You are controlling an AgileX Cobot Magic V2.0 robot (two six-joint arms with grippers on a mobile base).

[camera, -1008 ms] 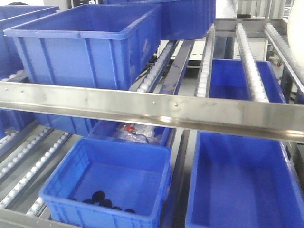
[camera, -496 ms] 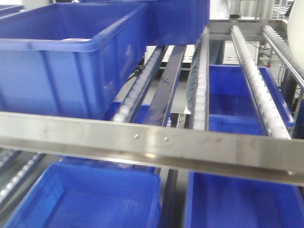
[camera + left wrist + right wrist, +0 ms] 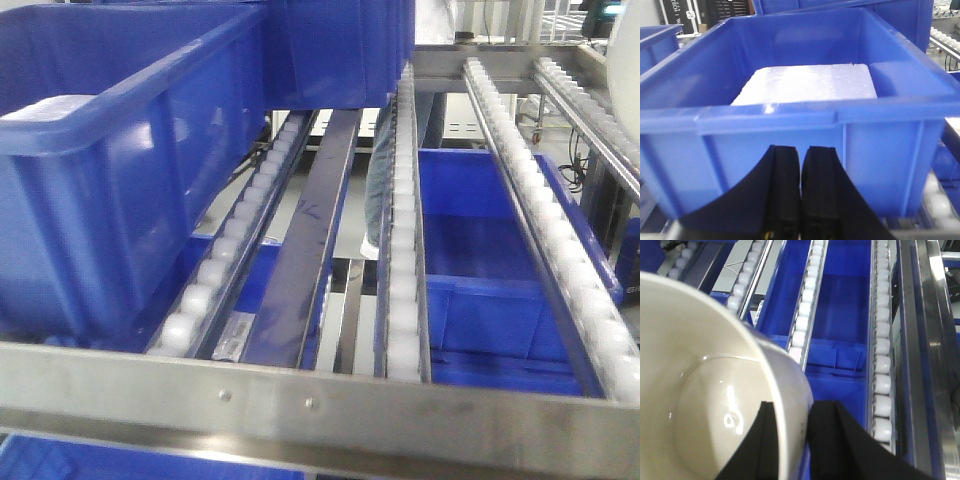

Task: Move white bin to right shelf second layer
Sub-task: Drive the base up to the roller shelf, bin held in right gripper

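Your right pincer (image 3: 790,440) pinched the white bin (image 3: 705,390) by its wall above the roller lanes (image 3: 882,360), left pincer (image 3: 801,190) closed on nothing; you needed to lower it level across two lanes.

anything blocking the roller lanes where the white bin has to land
Nothing visible. The white bin, held by the right gripper, hangs over bare roller lanes; the blue crate sits off to the left.

Glossy white bin (image 3: 715,390) tilted above the roller-lane shelf level (image 3: 882,355).
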